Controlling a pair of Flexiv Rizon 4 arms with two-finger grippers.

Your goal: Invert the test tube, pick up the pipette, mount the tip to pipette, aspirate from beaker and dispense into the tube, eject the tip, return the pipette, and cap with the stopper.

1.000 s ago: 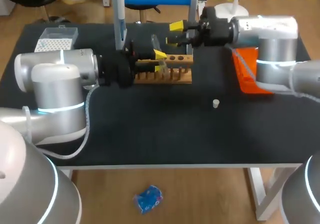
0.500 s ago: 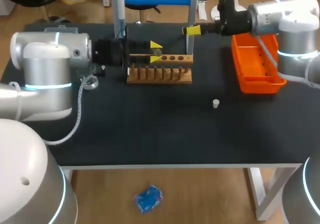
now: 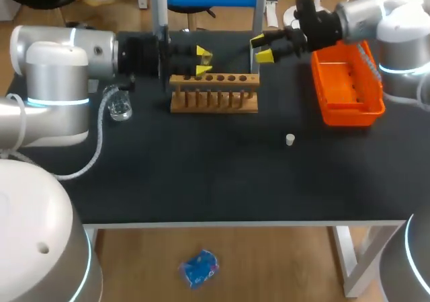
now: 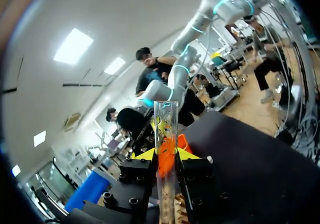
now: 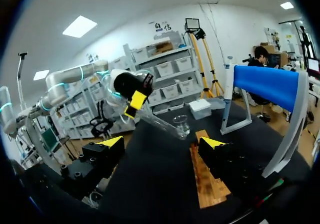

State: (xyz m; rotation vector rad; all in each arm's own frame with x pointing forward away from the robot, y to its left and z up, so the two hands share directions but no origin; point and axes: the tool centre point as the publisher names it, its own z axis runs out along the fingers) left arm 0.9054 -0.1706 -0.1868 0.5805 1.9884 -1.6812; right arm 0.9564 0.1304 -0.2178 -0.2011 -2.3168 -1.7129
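Head view: your left gripper (image 3: 201,60) hangs over the left end of the rack (image 3: 213,93); your right gripper (image 3: 263,48), fingers apart, is near its right end. Left wrist view: the fingers clamp the tube (image 4: 166,119). Right wrist view: the tube slants near the beaker (image 5: 181,124).

My left gripper (image 4: 166,155) holds a clear glass test tube (image 4: 165,124), its open mouth pointing away from the wrist. A small clear glass beaker (image 3: 119,105) stands left of the wooden rack (image 3: 213,95); the little white stopper (image 3: 289,139) lies well to its right.
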